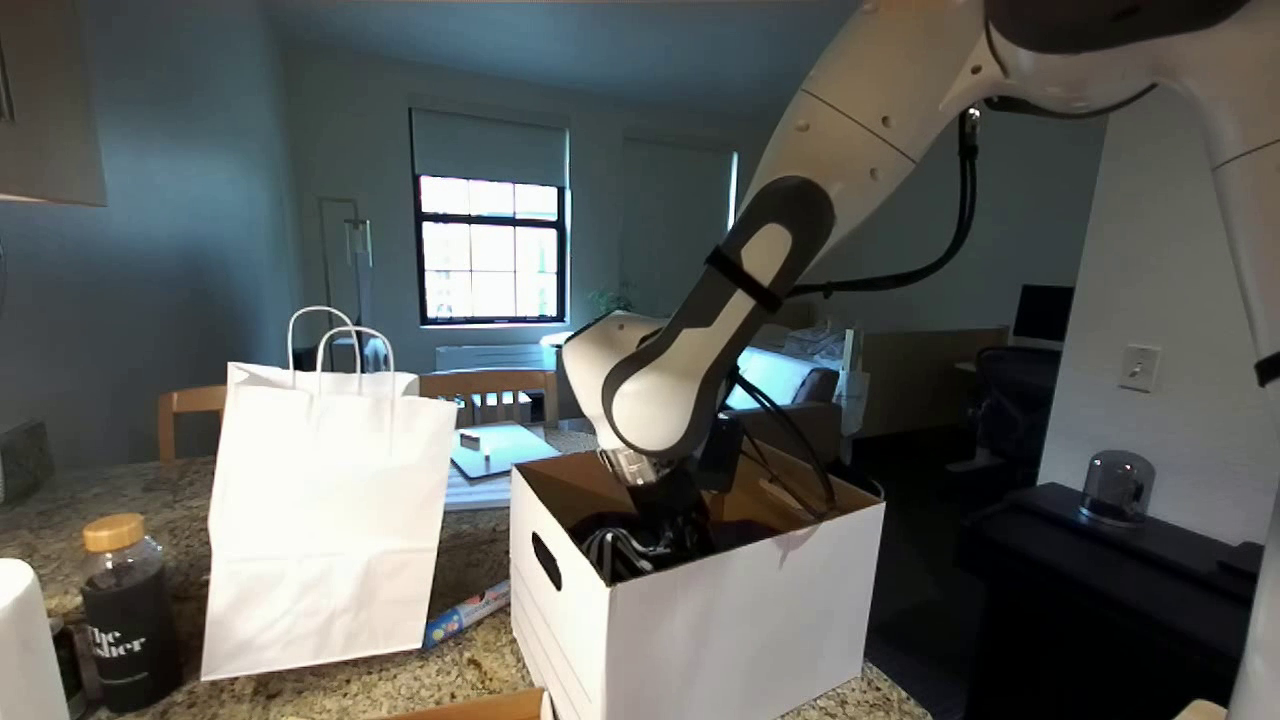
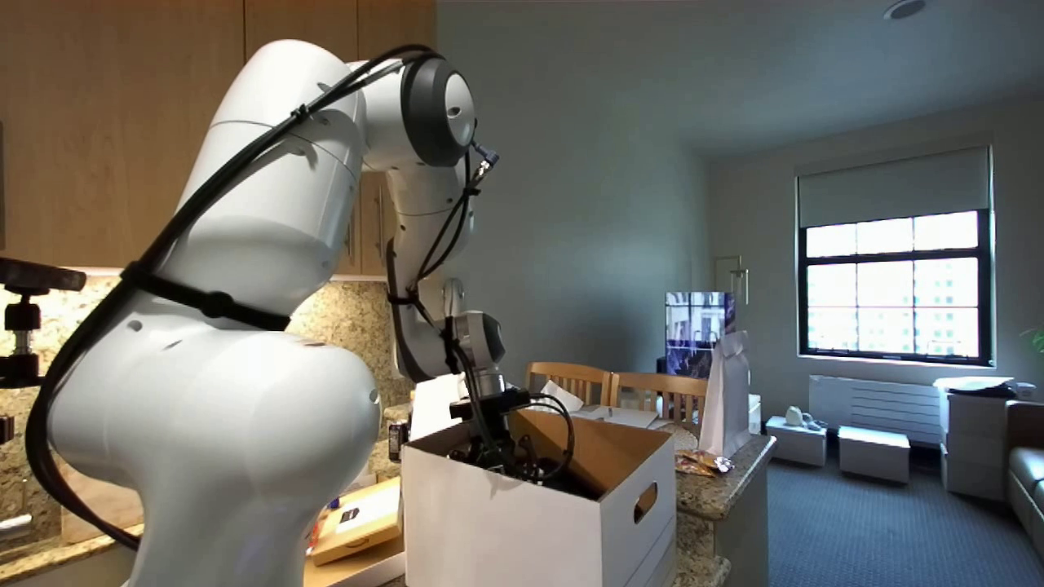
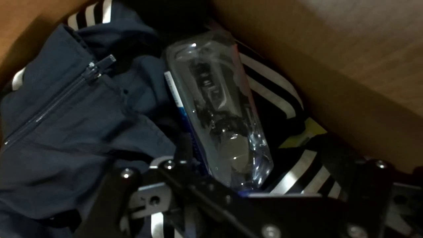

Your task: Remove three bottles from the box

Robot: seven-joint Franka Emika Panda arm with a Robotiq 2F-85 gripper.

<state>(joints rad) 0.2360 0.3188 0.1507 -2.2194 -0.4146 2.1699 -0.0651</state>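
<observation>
Standing on speckled counter (image 1: 455, 670), white box (image 1: 735, 630), gripper (image 3: 259, 205) inside spread wide, dim wall (image 1: 180, 260), window (image 1: 490, 250)

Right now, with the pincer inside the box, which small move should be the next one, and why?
I would probably shift the open pincer slightly toward the wrist view's left, to centre it over the clear plastic container. This lies among dark clothing, nearer the jaw on that side, so closing now might push it aside.
</observation>
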